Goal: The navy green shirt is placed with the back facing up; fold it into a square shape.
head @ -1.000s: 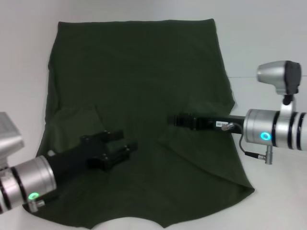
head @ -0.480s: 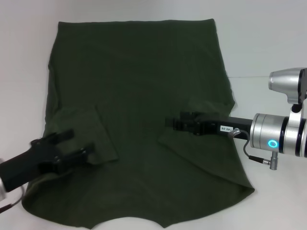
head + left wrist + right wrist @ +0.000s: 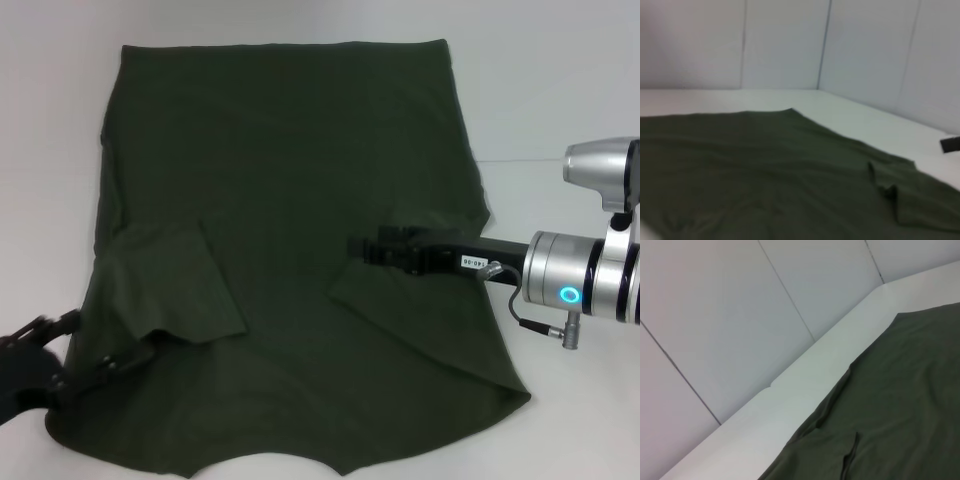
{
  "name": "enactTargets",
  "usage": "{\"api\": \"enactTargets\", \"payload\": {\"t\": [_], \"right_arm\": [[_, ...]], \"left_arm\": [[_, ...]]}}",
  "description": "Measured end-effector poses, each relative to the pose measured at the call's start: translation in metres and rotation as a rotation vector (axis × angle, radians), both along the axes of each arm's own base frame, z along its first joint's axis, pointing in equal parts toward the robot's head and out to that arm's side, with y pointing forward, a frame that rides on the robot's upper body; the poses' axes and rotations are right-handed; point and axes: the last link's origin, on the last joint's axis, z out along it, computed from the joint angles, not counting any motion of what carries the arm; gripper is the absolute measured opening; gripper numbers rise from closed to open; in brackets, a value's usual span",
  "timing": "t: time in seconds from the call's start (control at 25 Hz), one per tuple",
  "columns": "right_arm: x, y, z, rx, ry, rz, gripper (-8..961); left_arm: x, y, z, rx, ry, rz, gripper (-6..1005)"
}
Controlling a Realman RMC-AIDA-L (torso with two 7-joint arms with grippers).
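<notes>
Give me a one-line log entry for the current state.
shirt: flat, back up, both sleeves folded in | left gripper: at shirt's near-left edge | right gripper: over folded right sleeve | square fold: not yet done

Before me is a white table (image 3: 560, 90), bare along its far and right edges. On it lies the shirt (image 3: 290, 180), spread flat and plain side up, both sleeves folded inward, its neckline toward the table's near side.

Head above—wrists low, shirt (image 3: 290, 250) shared.
</notes>
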Motion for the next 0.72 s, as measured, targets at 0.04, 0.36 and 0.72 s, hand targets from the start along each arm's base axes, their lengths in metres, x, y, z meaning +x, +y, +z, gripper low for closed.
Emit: {"api": "enactTargets", "payload": {"t": [0.04, 0.36, 0.72], "right_arm": [[0.000, 0.000, 0.000, 0.003, -0.002, -0.001, 748], [-0.001, 0.006, 0.002, 0.023, -0.028, 0.008, 748], [-0.003, 0.008, 0.003, 0.031, -0.028, 0.011, 747]], "left_arm": [[-0.001, -0.001, 0.000, 0.003, 0.001, 0.006, 875], [-0.020, -0.018, 0.000, 0.010, 0.016, 0.085, 876], [-0.028, -0.029, -0.006, -0.046, 0.057, 0.113, 875]]}}
